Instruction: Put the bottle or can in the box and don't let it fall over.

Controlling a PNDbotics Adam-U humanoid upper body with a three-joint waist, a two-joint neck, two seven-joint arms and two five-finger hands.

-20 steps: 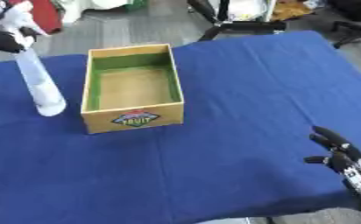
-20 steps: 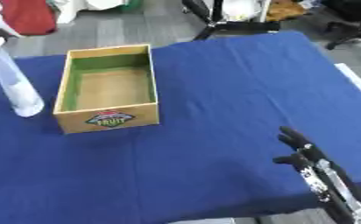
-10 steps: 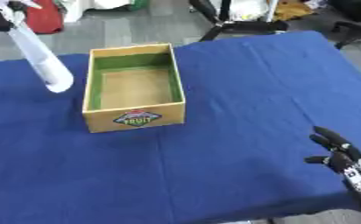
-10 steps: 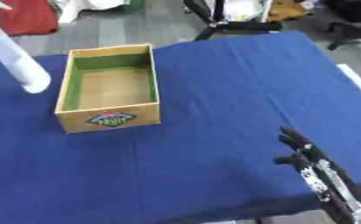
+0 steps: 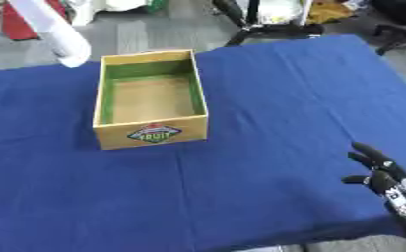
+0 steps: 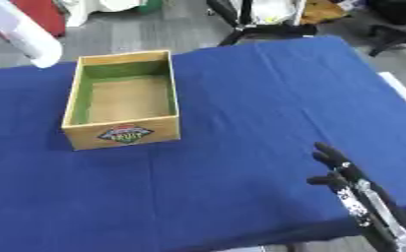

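A pale, translucent bottle (image 5: 54,33) hangs in the air at the upper left, tilted with its base down toward the box's far left corner. Its top runs out of the picture, so whatever holds it is hidden, and my left hand shows in neither view. The open wooden box (image 5: 154,134) has green inner walls and a fruit label on its front, and it stands empty on the blue cloth. At the lower right my right hand (image 6: 340,172) rests open with its fingers straight, far from the box.
A blue cloth (image 5: 275,98) covers the whole table. Beyond its far edge are a grey floor, black chair legs (image 5: 250,24) and a red object (image 6: 34,15). The table's right edge shows in the right eye view.
The bottle has risen off the cloth and swung up and slightly rightward, tilting as it went. My left hand, seen at its top earlier, has left the view. The right hand has stayed put.
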